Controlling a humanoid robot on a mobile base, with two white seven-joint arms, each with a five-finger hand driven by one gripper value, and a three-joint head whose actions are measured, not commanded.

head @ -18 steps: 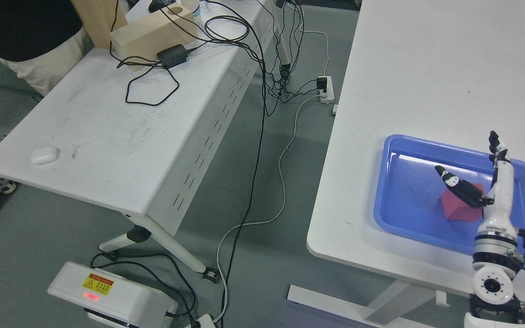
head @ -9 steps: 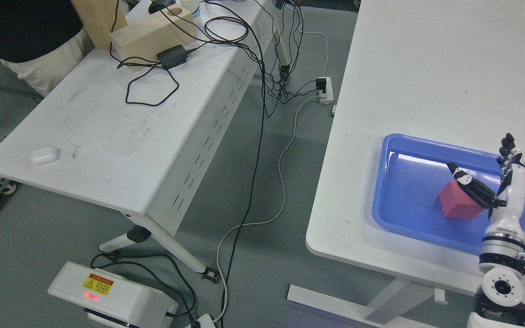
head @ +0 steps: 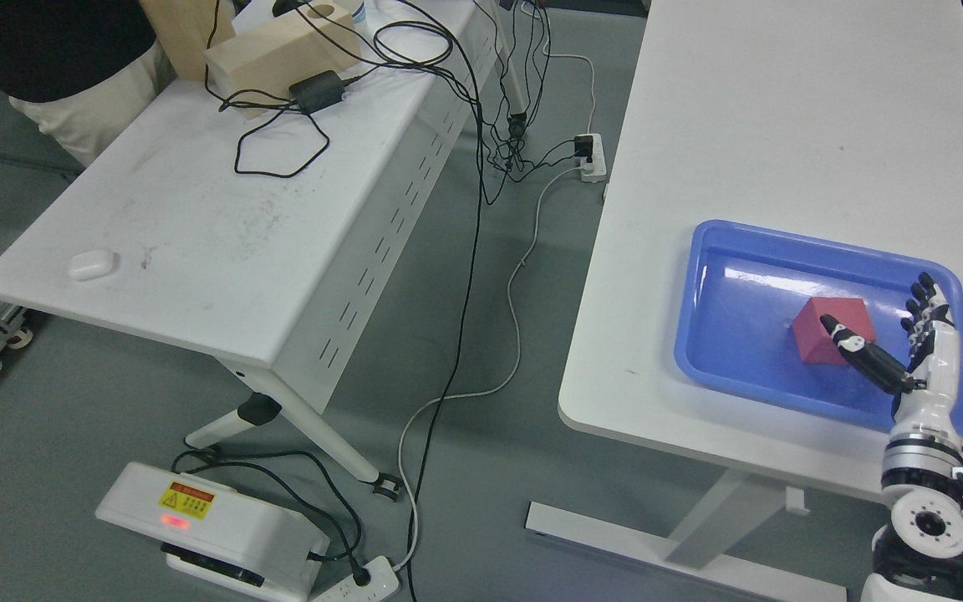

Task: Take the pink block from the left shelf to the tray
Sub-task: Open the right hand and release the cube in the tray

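Note:
The pink-red block [head: 826,328] lies inside the blue tray [head: 724,251] on the white table at the right. My right hand [head: 887,330] is over the tray's near right part, just right of the block. Its fingers [head: 924,309] are spread and its thumb [head: 858,351] points toward the block without gripping it. The hand holds nothing. The left arm does not show.
A second white table [head: 197,234] stands at the left with wooden blocks [head: 281,54], a black adapter, cables and a small white case [head: 91,264]. A person stands at its far left corner. Cables lie on the floor between the tables, and a white box in front of the left table.
My right hand has moved a little. The block still rests in the tray. The camera view has shifted a little.

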